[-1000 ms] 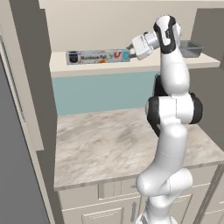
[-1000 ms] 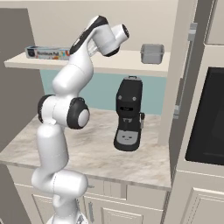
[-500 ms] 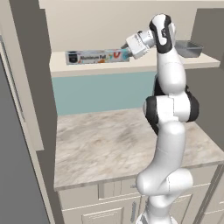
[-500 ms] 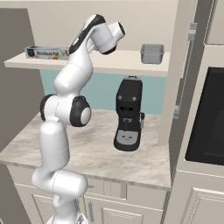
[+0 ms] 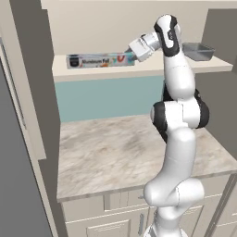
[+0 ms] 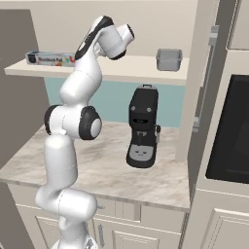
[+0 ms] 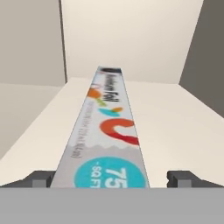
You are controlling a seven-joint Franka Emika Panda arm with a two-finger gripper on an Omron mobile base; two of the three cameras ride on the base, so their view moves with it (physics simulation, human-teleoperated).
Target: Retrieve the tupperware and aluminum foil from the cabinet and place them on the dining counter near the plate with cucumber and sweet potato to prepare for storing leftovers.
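The aluminum foil (image 5: 98,60) lies lengthwise on the cream shelf of the cabinet (image 5: 139,70). In the hand view the aluminum foil (image 7: 109,131) runs straight away from me, its teal end nearest. My gripper (image 7: 111,179) is open, with one fingertip (image 7: 41,178) on each side of that near end, not pressing it. In the left base view my gripper (image 5: 131,51) is at the carton's right end. The grey tupperware (image 5: 198,51) sits at the right end of the same shelf, also visible as the tupperware (image 6: 168,59) beyond my arm. The dining counter, plate, cucumber and sweet potato are out of view.
Below the shelf lies a marbled counter (image 5: 115,152) with a black coffee machine (image 6: 142,127) standing on it. A tall grey-brown panel (image 5: 28,92) bounds the left side. A wall oven (image 6: 228,131) is at the right. Cabinet side walls (image 7: 205,57) flank the shelf.
My hand has slid a little left along the shelf toward the foil carton's end. The jaws stayed open and the carton has been pushed a little left; the tub has not moved.
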